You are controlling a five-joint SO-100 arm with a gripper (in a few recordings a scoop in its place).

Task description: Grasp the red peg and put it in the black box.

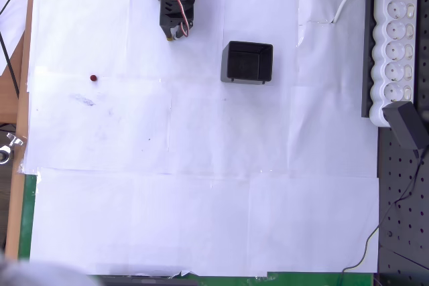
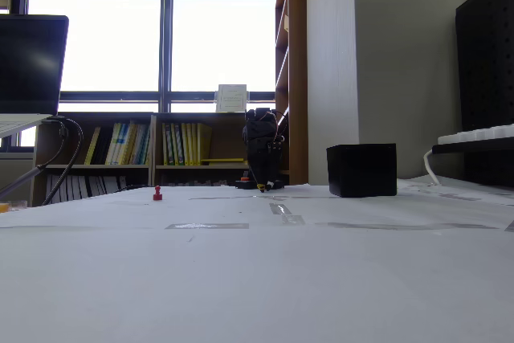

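The red peg (image 1: 94, 78) is a tiny dark-red dot on the white paper at the left; in the fixed view the red peg (image 2: 157, 193) stands upright. The black box (image 1: 247, 62) sits open-topped right of centre, and the black box (image 2: 361, 169) shows as a dark cube in the fixed view. My gripper (image 1: 175, 33) hangs folded at the top of the overhead view, between peg and box, far from the peg. In the fixed view my gripper (image 2: 263, 186) points down near the table. Its jaws look closed together with nothing between them.
A white power strip (image 1: 395, 45) and a black adapter (image 1: 406, 124) lie at the right edge, beside a black rail (image 1: 366, 51). White paper sheets (image 1: 201, 185) cover the table. The wooden table edge (image 1: 23, 98) runs down the left.
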